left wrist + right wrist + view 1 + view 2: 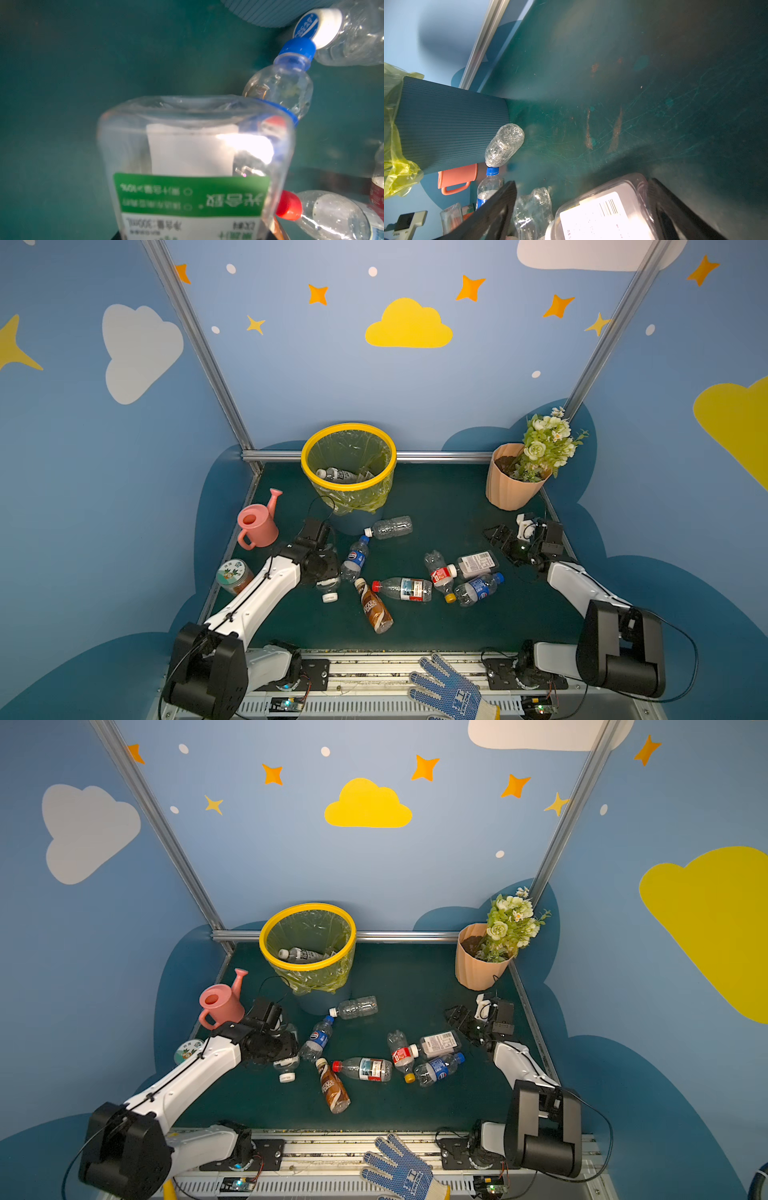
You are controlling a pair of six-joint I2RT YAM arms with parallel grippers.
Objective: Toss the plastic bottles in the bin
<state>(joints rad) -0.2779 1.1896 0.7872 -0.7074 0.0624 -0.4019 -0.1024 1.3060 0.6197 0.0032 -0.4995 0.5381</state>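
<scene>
Dark green bench [436,506] inside a blue booth w/ painted clouds and stars. The bin [349,488] is parked back-middle, prob so both arms can get to it. One bottle in the bin [338,475] is lying in the liner and I count abt eight more loose on the bench, so the job's barely started imo.

Left gripper [326,570] is down low over a clear green-label bottle [193,166], white cap pointing back toward the arm base. The left wrist view is basically all bottle, base pointing away, so it sits right in the grasp line. The fingers are hidden behind it in every view tho, so can't tell if they've pinched it or not. It looks on or barely off the bench.

Right gripper [581,181] has its fingers spread wide, either side of the flat barcode-label bottle [602,207] w/o touching it afaict. Prob lining up the next pick.

Rest of the pile:
- white-cap bottle [390,527] at the bin's foot, cap right up against the blue cap of the Pepsi bottle [355,558]
- brown bottle [376,605] and red-cap bottle [405,588] mid-bench

Pink watering can [255,522], jar [232,574] and flower pot [513,485] aren't trash, leave em. Empty work glove [449,689] rests on the front rail, well apart from both arms.

Next for the left, I'd guess: firm hold, lift above the yellow rim, drop. Thin clear plastic squashes and can slip, fyi.
</scene>
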